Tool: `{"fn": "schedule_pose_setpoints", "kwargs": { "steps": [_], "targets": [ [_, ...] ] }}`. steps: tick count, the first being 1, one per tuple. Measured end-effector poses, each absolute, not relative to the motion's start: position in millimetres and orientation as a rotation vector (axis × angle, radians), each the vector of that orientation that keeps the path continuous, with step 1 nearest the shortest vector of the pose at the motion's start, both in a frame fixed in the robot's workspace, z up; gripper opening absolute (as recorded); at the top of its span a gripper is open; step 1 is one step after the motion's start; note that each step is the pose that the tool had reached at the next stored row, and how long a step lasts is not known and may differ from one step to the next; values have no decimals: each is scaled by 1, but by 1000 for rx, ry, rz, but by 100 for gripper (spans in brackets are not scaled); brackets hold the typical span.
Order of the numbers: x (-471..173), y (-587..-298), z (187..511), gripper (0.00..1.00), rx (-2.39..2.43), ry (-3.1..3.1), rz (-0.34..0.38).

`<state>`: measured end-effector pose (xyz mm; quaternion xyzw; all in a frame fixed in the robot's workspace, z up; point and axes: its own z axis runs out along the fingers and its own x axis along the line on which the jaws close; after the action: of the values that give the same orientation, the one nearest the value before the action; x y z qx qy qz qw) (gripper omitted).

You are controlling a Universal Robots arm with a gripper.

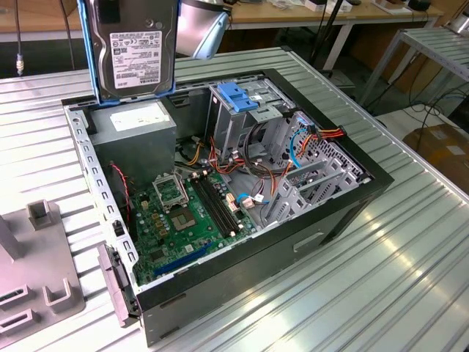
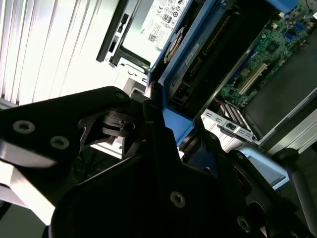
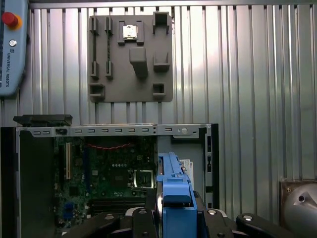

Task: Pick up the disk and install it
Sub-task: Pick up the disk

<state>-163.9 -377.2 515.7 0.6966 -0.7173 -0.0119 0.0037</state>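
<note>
The disk [image 1: 135, 62] hangs upright in the air above the back corner of the open computer case [image 1: 352, 198], at the exterior view's left. Its white label faces the camera and a blue frame runs around its edges. My gripper [image 3: 174, 214] is shut on the disk, with its black fingers clamped on both sides of the blue frame [image 3: 173, 193]. In the second wrist view the disk [image 2: 198, 54] shows edge-on past the fingers [image 2: 153, 124], with the case below it.
Inside the case sit a grey box with a white sticker [image 1: 135, 121], a metal cage with a blue handle [image 1: 238, 95], the green motherboard [image 1: 183, 213] and loose cables [image 1: 315, 139]. A grey fixture plate [image 3: 131, 57] lies on the slatted table [image 1: 381, 279].
</note>
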Motion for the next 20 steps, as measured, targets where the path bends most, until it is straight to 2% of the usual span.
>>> {"fn": "schedule_pose_setpoints", "kwargs": {
  "steps": [20],
  "targets": [
    [-132, -380, 514, 37, 2183, -2249, -37]
  ]
}}
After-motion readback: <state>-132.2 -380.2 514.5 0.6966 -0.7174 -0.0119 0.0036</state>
